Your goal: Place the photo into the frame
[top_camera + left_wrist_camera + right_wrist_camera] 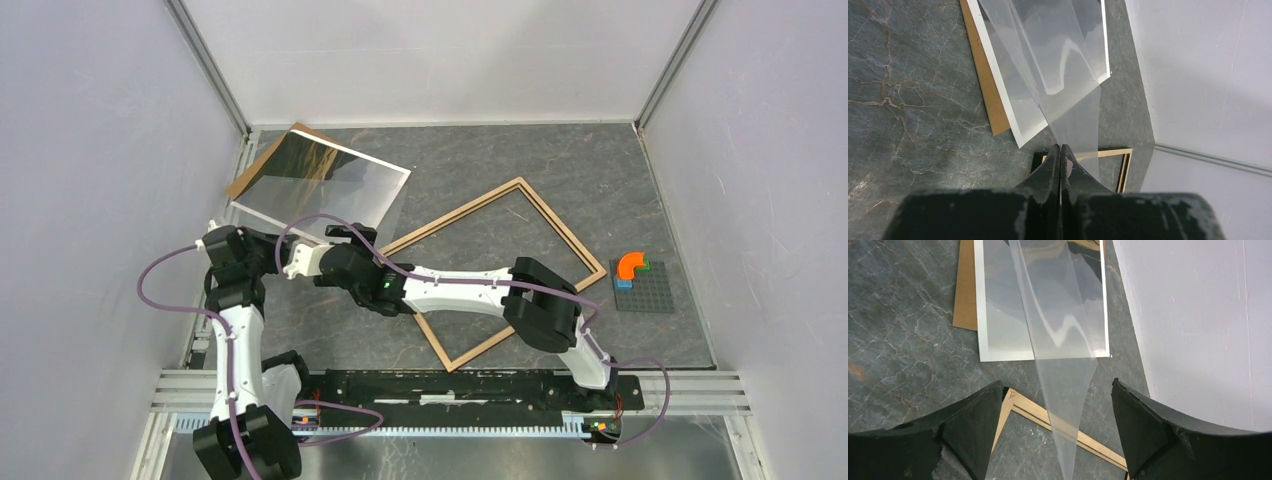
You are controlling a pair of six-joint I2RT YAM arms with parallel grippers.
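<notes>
Clear sheet (1077, 117), corner pinched by left fingers (1049, 172), above photo (998, 315).

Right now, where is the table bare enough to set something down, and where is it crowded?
Bare table lies between the frame and the back wall, and on the near side of the brick plate. The left is crowded: photo, clear sheet, left arm, right arm.

No legible text, labels, brands, numbers or signs in any view. Photo (300, 165): no caption or print. Frame (563, 225): rails bare, no markings.
</notes>
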